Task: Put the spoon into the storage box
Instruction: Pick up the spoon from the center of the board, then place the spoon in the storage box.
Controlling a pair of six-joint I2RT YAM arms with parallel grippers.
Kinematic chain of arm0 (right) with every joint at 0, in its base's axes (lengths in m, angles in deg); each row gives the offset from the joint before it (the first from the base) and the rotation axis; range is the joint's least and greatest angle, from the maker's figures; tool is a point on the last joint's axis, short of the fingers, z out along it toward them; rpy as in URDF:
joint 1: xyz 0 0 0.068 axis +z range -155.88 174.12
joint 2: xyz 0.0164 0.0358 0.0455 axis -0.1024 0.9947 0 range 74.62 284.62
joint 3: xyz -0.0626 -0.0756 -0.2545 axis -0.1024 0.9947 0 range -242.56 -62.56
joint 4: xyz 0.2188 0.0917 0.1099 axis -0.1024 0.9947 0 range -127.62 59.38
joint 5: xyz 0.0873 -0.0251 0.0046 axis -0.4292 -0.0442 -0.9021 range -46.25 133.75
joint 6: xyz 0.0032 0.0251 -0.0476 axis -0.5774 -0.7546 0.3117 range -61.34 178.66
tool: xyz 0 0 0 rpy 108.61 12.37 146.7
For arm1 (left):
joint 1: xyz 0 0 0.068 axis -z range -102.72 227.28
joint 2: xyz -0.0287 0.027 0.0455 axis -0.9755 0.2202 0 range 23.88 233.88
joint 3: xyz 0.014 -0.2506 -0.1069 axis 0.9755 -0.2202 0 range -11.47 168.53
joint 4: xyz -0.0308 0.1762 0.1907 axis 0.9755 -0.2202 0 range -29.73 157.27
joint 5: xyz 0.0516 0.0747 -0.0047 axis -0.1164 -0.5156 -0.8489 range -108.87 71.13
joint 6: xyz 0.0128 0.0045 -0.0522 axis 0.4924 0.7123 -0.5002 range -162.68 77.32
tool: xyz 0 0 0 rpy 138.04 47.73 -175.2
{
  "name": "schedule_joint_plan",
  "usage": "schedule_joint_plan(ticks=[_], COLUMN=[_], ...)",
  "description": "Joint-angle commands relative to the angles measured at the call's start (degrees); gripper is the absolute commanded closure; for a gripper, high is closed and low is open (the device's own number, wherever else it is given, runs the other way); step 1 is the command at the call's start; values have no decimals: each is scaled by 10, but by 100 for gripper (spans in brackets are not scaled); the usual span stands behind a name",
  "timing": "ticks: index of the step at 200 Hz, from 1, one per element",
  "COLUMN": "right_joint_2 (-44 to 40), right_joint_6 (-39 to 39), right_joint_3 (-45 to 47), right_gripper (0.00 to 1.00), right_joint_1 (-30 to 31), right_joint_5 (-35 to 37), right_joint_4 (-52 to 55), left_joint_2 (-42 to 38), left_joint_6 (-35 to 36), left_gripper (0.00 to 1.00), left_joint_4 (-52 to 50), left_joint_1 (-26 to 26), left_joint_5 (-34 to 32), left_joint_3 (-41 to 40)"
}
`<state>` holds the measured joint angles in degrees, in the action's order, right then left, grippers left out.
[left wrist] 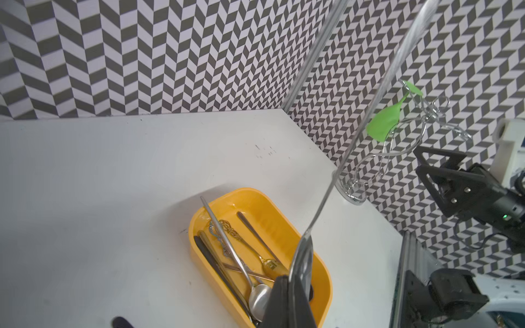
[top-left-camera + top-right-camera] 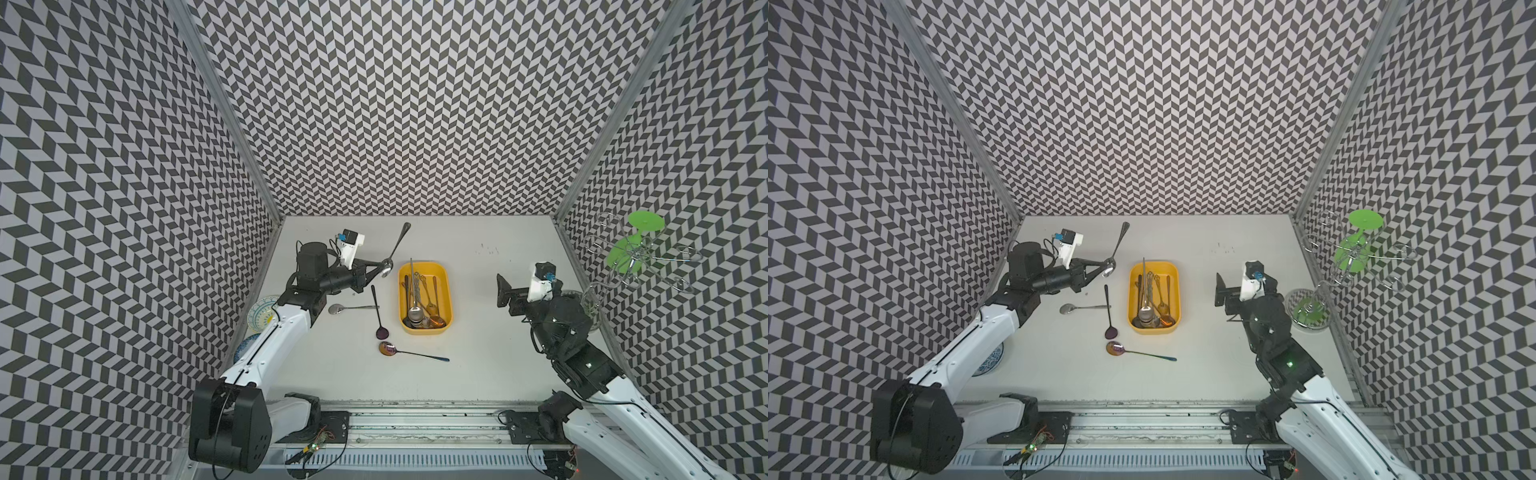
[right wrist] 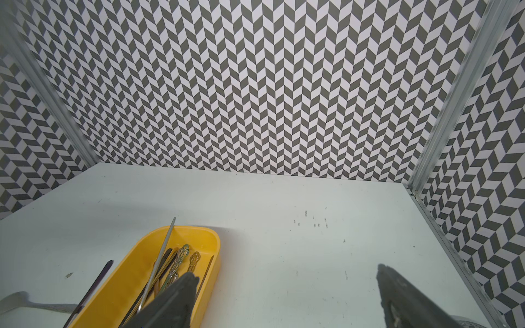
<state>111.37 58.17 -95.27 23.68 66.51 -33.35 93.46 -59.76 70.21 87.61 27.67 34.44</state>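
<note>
Spoon (image 2: 397, 245) pinched by bowl in left gripper (image 2: 384, 266), handle slanting toward tabletop (image 2: 478, 365) back edge, storage box (image 2: 449, 297) just beside; right gripper (image 2: 502, 291) wide, empty

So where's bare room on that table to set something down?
Bare: the patch between the yellow storage box and the open right tool, and the strip along the back wall. Crowded: left of the box, where three loose spoons lie near the left tool's held spoon.

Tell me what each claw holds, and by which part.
The left claw is shut on a silver spoon, gripped at its bowl, with the handle sticking out free. The right claw is open and holds nothing.
</note>
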Motion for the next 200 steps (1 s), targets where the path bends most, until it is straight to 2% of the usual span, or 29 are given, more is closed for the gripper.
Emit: schedule_joint_plan(ticks=[1, 35, 54, 88, 128, 200], right_joint_2=[-6, -3, -3, -4, 2, 6], right_joint_6=[-2, 0, -3, -2, 2, 1], right_joint_3=[4, 3, 4, 4, 5, 6], right_gripper=[0, 0, 0, 0, 0, 0], right_joint_1=[4, 4, 5, 4, 4, 4], right_joint_5=[10, -1, 9, 4, 1, 12], right_joint_4=[-24, -30, -23, -25, -30, -24], left_joint_2=[4, 4, 17, 47, 82, 146], left_joint_6=[-169, -274, -318, -357, -399, -436], left_gripper=[100, 100, 100, 100, 100, 100], left_joint_4=[133, 214, 220, 240, 224, 197], left_joint_1=[3, 18, 30, 72, 99, 139], left_joint_5=[-10, -32, -40, -64, -100, -128], left_joint_3=[-52, -122, -137, -160, -166, -139])
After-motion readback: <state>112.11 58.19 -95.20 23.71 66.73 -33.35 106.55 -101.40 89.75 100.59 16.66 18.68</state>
